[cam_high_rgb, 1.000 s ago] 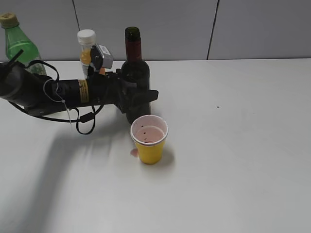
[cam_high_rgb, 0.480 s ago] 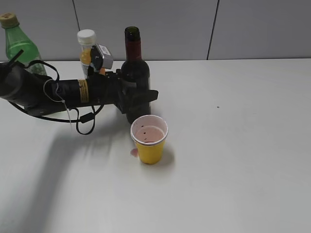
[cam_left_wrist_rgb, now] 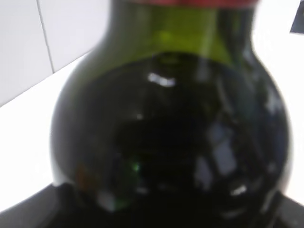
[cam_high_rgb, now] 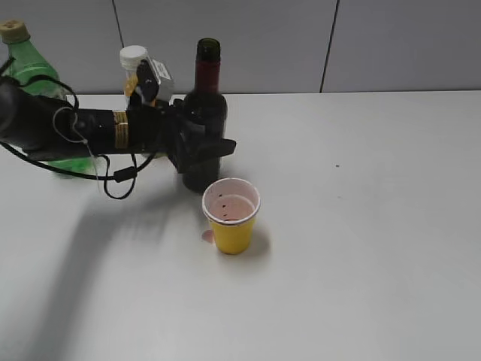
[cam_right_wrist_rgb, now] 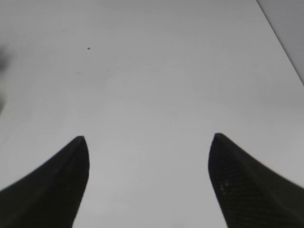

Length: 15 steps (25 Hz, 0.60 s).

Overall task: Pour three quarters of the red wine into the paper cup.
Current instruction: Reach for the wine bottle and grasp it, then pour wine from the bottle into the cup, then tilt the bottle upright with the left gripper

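Two arms belong to this rig, but only the left one shows in the exterior view, reaching in from the left edge. The left gripper [cam_high_rgb: 201, 150] has its jaws clamped around the belly of the wine bottle [cam_high_rgb: 204, 113], which stands upright with its neck open. Red wine [cam_left_wrist_rgb: 171, 142] fills the rounded body up to the shoulder in the left wrist view. A yellow paper cup [cam_high_rgb: 231, 216] sits on the white worktop [cam_high_rgb: 361, 226] just in front of the bottle, its inside stained pink. Behind the arm stand an orange juice bottle [cam_high_rgb: 135, 68] and a green soda bottle [cam_high_rgb: 26, 64]. The right gripper [cam_right_wrist_rgb: 148, 183] hangs over bare worktop, jaws wide and holding nothing.
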Motion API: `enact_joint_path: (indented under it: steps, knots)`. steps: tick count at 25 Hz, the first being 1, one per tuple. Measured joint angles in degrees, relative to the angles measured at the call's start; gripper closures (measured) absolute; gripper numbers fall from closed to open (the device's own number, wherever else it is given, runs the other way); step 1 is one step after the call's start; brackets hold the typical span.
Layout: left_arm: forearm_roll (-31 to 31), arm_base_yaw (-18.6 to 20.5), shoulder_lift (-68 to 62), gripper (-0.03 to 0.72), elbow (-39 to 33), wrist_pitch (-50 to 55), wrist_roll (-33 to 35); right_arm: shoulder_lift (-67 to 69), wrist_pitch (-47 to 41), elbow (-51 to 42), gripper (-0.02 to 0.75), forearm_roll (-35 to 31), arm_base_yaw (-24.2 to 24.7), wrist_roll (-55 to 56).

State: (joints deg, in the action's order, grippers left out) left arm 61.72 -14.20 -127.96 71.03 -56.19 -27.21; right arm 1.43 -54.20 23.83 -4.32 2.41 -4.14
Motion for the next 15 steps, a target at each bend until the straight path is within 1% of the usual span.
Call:
enact_joint_path:
  steps: [3,5,8,10,15]
  knots:
    - [4.0,0.9,3.8,0.141,-0.3,4.0,0.0,0.0,0.0,0.0,0.146,0.0,0.0,0.0]
    - [5.3,1.2,6.3,0.141,-1.1,6.1,0.0,0.0,0.0,0.0,0.146,0.0,0.0,0.0]
    - [6.2,1.4,9.8,0.141,-3.0,7.9,1.5,0.0,0.0,0.0,0.146,0.0,0.0,0.0]
    - [6.5,1.4,11.9,0.141,-4.6,9.1,4.1,0.0,0.0,0.0,0.146,0.0,0.0,0.0]
    - [7.2,1.4,16.2,0.141,-8.0,15.2,8.1,0.0,0.0,0.0,0.146,0.0,0.0,0.0]
